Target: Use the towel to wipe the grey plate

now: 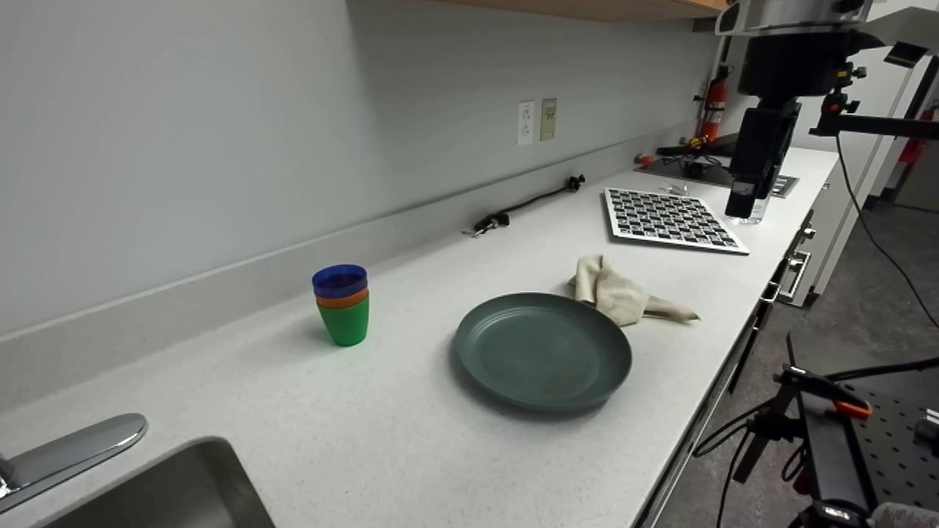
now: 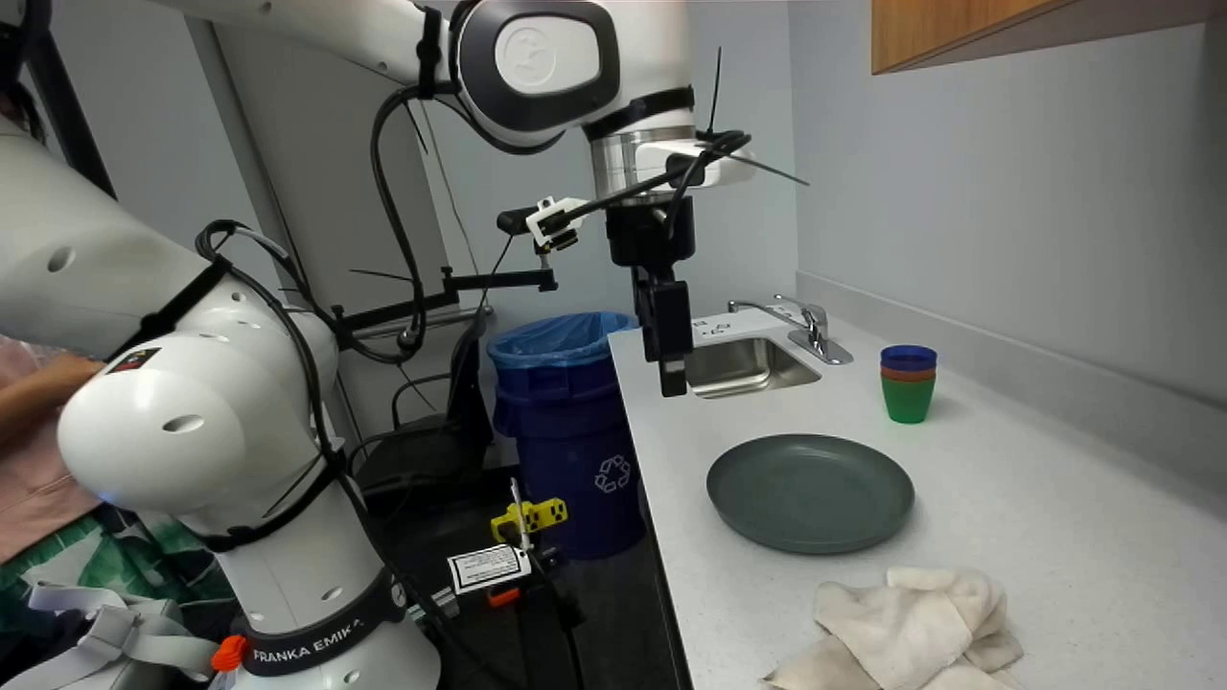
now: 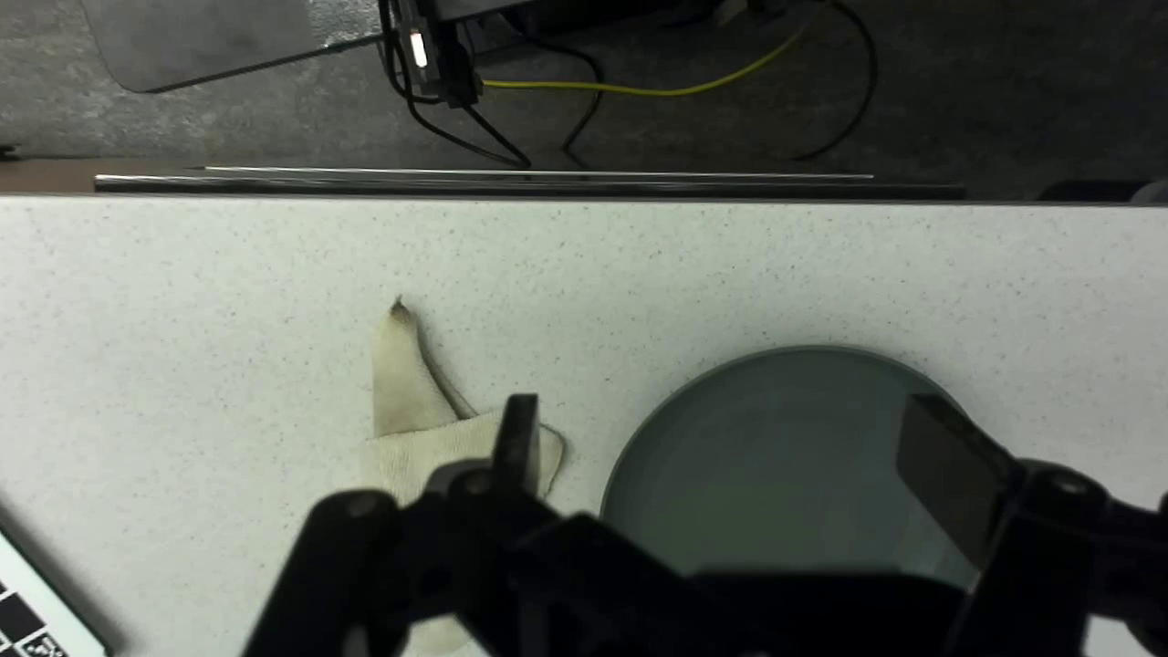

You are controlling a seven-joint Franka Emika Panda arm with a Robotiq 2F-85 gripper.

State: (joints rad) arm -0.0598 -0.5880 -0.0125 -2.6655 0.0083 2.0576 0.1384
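A round, dark grey-green plate [image 1: 543, 359] lies flat and face up on a pale, speckled counter [image 1: 381, 440]. It has a low raised rim and a plain matte surface, with a faint ring around its inner floor. Just beside it, across a narrow gap, rests a cream cloth towel [image 2: 906, 628], crumpled into soft folds. One loose, tapering end points towards the counter's edge.

The claw [image 3: 730, 447] hangs above the counter with its two dark fingers spread wide. In the wrist view, one finger overlaps the towel and the other overlaps the plate; in both exterior views the fingers largely hide one another, so the wrist view alone makes the spread plain. That view also shows a dark spot at the towel's tip and a yellow cable [image 3: 630, 89] against the dark floor [image 3: 274, 123].

A stack of cups [image 1: 343, 304], blue above orange above green, stands near the plate in both exterior views. A black-and-white patterned board [image 1: 669, 218] lies past the towel in an exterior view, while the wrist view catches just a corner of it. An exterior view shows most of the white robot arm [image 2: 196, 412] and a blue recycling bin [image 2: 575, 441] beside the counter.
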